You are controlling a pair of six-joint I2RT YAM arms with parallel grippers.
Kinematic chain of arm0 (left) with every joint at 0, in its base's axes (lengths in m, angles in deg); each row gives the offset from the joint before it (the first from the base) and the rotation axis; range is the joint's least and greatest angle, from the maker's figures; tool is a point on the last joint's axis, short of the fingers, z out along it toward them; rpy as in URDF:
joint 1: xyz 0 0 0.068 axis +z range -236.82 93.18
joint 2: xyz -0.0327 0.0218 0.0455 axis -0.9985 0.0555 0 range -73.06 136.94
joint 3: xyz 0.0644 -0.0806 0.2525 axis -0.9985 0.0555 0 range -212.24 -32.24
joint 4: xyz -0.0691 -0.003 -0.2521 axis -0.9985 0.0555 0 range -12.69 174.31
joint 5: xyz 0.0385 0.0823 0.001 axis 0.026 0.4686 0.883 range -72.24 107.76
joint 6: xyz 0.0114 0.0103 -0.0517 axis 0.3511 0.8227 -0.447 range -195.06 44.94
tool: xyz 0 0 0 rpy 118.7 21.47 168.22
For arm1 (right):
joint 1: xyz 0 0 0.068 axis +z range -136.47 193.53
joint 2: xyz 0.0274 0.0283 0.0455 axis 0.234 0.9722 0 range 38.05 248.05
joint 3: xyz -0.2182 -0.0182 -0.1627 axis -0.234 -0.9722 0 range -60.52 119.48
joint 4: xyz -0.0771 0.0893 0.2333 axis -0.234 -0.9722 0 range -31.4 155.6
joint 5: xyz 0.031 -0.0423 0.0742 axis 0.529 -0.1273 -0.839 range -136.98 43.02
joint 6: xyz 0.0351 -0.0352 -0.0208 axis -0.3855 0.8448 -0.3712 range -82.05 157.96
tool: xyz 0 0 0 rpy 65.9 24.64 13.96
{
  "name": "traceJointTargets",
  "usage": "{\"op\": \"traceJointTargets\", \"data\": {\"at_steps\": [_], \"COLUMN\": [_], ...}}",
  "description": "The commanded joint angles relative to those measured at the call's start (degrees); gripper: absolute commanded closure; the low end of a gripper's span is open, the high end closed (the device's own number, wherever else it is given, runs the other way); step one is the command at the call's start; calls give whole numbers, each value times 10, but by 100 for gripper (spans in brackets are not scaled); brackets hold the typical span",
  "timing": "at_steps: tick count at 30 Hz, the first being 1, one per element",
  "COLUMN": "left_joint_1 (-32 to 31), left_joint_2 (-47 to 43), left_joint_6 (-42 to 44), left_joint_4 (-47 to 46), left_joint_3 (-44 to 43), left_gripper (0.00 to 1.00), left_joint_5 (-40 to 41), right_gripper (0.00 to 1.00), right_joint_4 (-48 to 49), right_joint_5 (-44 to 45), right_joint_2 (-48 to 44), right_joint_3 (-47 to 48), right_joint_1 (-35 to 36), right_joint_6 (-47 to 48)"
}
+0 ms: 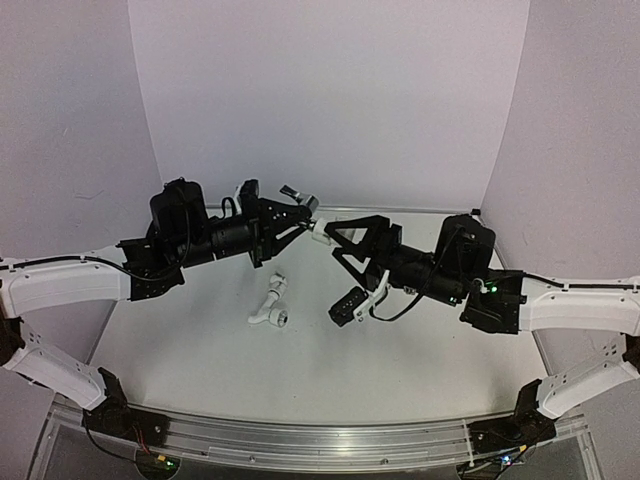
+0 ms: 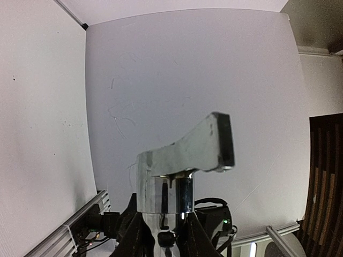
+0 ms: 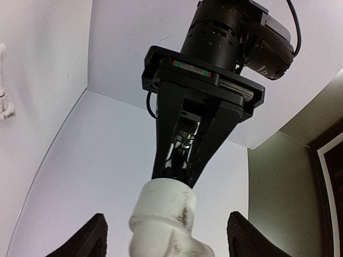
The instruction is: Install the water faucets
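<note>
The chrome faucet point(image 2: 179, 171) sits up in the air around the upper middle of the top view, lever pointing mostly left, back over the left gripper. Its stem end meets the white elbow fitting point(image 3: 163, 217) right there between the two arms. The left gripper point(image 2: 165, 227) is pinching the faucet body tight. The right gripper point(image 3: 167, 231) has its fingers spread wide on either side of the elbow, and neither pad touches it.

What could go wrong: with that right claw spread, the elbow looks like it hangs on the faucet's thread alone. If it's only a turn or so in (can't tell from these views), it could tip or drop to the table point(image 1: 200, 350). If the right claw closes again off-centre, one finger would hit first. That could shove the elbow sideways, cross the thread, or twist the faucet in the left pinch. Shiny metal in a small pinch probably slips easily too.

Count:
- one faucet
- one elbow
- one longer white bent pipe point(image 1: 268, 306), lying on the table below centre, well clear of both claws
- two grippers
</note>
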Motion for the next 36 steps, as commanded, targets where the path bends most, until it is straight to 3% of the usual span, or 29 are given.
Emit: {"op": "traceJointTargets", "data": {"at_steps": [1,16,24,36], "left_joint_1": [6,22,34,40], "left_joint_2": [4,53,74,53], "left_joint_6": [-45,-163,-205,-188], "left_joint_4": [-80,-116,-139,-72], "left_joint_3": [-5,-14,-18,-24], "left_gripper": [100,100,100,100], "left_joint_5": [-21,-107,-153,-155], "right_gripper": [36,52,37,41], "right_joint_4": [48,57,10,-26], "right_joint_5": [-13,-8,-11,-14], "right_joint_2": [-12,-3,-21,-41], "right_joint_3": [-14,-1,0,-23], "right_joint_1": [3,0,-15,-19], "right_joint_6": [139,188,225,256]}}
